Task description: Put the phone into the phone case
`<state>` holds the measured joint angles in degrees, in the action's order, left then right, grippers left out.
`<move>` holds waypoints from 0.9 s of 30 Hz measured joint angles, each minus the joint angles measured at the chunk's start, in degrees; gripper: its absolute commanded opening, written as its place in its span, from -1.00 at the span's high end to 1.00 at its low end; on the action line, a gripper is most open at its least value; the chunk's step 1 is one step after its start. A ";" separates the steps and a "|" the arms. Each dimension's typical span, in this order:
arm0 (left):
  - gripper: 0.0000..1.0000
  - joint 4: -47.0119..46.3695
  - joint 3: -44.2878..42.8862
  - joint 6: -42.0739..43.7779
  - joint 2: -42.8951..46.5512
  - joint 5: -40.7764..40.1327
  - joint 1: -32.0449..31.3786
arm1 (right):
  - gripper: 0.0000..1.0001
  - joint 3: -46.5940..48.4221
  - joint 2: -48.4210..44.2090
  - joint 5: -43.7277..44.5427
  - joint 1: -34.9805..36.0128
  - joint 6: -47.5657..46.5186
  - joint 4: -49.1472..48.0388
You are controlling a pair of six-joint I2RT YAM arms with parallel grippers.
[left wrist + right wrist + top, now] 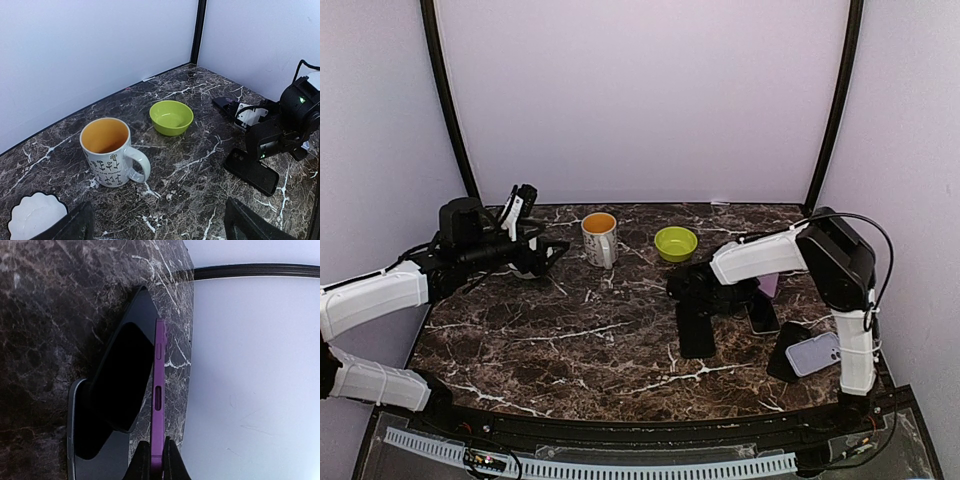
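Jaws of right gripper (156,456) clenched on purple phone (159,371) edge, possibly case; left gripper (157,226) gaping, left of green bowl (171,117). I lift slowly, square.

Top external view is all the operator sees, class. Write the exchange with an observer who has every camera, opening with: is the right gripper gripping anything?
Observer: Yes. The right wrist view shows the right gripper shut on a thin purple piece, held on edge. I cannot tell whether it is a phone or a case.
Operator: What is near it?
Observer: A black slab lies partly over a grey-rimmed slab on the table.
Operator: And the left gripper?
Observer: In the left wrist view, the left gripper is open, with nothing between its fingers.
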<state>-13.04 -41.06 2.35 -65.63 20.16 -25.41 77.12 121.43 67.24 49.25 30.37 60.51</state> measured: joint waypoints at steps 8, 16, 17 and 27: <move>-0.85 0.00 0.00 -0.02 -0.20 0.22 0.00 | 1.00 6.78 -10.58 -3.02 1.07 0.79 3.21; -0.85 -0.09 0.09 -0.48 -0.42 1.09 0.00 | 1.00 7.28 -21.51 -13.31 1.14 -4.11 -0.70; -0.85 -0.09 0.09 -0.61 -0.44 1.49 0.00 | 1.00 7.15 -22.82 -15.74 1.18 -5.16 -2.29; -0.71 0.04 -0.55 -2.99 -0.50 9.92 0.00 | 1.00 -8.00 -49.66 -55.49 1.49 -13.79 -40.15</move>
<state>-12.99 -41.60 -0.64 -66.13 30.09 -25.41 69.12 71.77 11.75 50.74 16.58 20.36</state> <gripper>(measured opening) 0.914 0.063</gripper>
